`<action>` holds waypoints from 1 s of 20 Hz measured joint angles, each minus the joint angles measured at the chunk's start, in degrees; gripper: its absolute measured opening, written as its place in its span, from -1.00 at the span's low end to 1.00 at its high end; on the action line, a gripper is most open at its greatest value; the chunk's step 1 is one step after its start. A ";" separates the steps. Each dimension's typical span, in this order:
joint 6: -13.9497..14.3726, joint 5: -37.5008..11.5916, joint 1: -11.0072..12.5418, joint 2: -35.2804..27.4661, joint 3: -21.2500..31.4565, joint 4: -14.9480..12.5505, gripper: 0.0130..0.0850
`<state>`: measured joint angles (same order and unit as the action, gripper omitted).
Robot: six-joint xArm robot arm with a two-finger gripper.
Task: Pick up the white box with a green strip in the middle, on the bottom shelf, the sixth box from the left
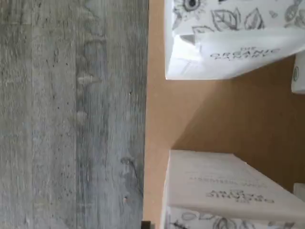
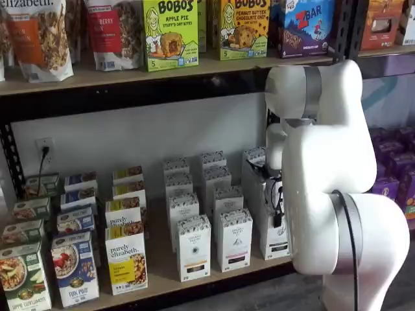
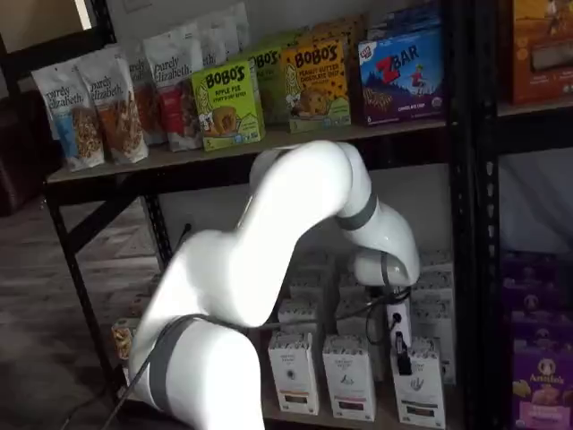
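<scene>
Since the white box right by the jaws looks light, stiff, slick: pinch its narrow sides near the top; jaw state unclear.

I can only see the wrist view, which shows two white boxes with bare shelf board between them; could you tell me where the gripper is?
Observer: In both shelf views the gripper hangs at the right-hand column of white boxes, right by the front white box.
Operator: Thank you. Are its fingers open?
Observer: I can't tell. Only one dark finger shows, side-on, so whether there is a gap cannot be judged.
Operator: Understood. Does anything stand to the right of that column?
Observer: No more white boxes. In a shelf view a black upright comes next, with purple boxes beyond it.
</scene>
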<state>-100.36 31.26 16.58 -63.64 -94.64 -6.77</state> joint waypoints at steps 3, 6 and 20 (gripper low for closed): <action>-0.23 0.34 -0.03 0.38 0.34 0.29 0.11; 0.02 0.03 -0.07 1.05 1.23 0.07 0.11; 4.90 -6.89 -0.85 11.56 17.59 -4.21 0.11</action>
<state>-95.46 24.37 15.73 -52.07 -77.05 -10.97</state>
